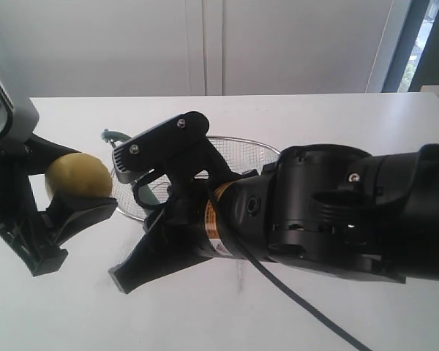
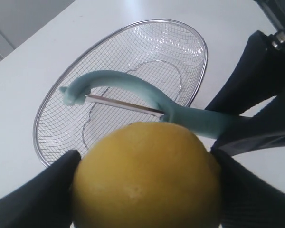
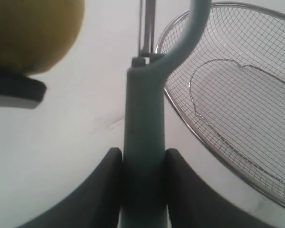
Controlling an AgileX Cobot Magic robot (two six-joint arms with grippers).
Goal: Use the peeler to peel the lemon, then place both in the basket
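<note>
- Left end effector [image 1: 72,191]: dark fingers [image 2: 33,199] pinch the lemon [image 1: 77,175] from two opposite sides. The lemon is held clear of the surface, over the left part of the worktop [image 1: 314,117]. Its skin looks whole on the faces in view.
- Peeler [image 3: 145,109]: teal handle clamped between the two fingers of the right end effector [image 3: 144,156], jaws pressed onto the handle. The curved head and metal blade reach out toward the lemon. In the left wrist view the near end of the blade sits right at the lemon's edge; contact cannot be told. In the right wrist view the handle stands apart from the lemon, with bare worktop between them.
- Basket [image 1: 256,142]: wire mesh, nothing lying in it, resting mid-worktop behind the right end effector. The peeler head shows at its far left rim.
- Open room: bare white worktop between the basket's rim and the far edge, and along the near edge below both arms.
- Right arm: fills the right part of the exterior view and hides the worktop there.
</note>
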